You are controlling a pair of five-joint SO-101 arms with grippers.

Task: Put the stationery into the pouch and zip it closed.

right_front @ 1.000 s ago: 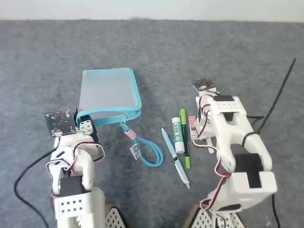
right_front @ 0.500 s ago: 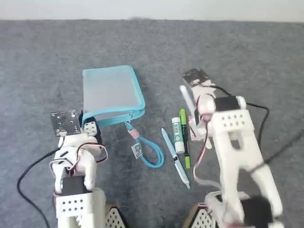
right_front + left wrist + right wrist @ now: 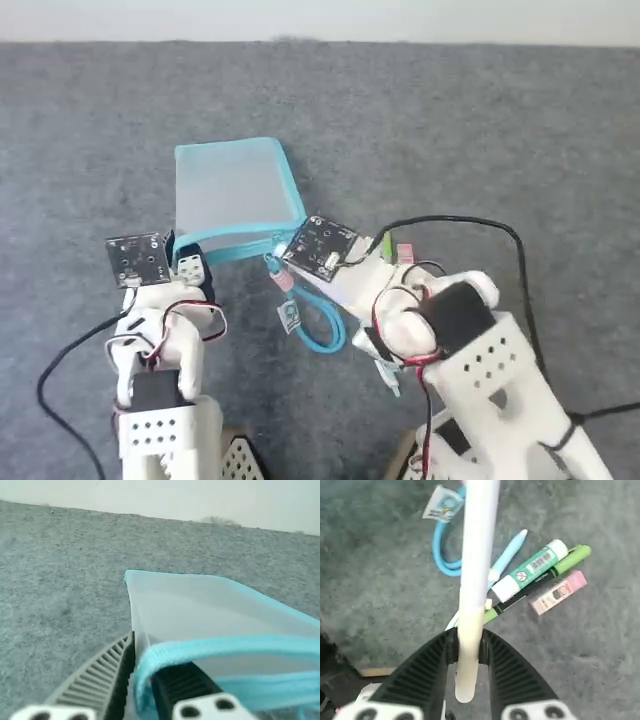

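Left hand [image 3: 145, 662] pinches the frosted, teal-trimmed pouch [image 3: 230, 190] at its zipper edge; right hand [image 3: 468, 641] is clamped tight on a slim white pen [image 3: 477, 555].

Grey carpet-like table cover [image 3: 480, 110] under everything, a pale wall strip [image 3: 320, 18] along its far edge.

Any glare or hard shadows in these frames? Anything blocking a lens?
High view: even, soft light, faint shadows on the grey mat by the arms, no glare. Left wrist view: the pouch in the left gripper shows no hotspots. Right wrist view: the white pen in the right gripper crosses mid-frame; one corner is in shadow.
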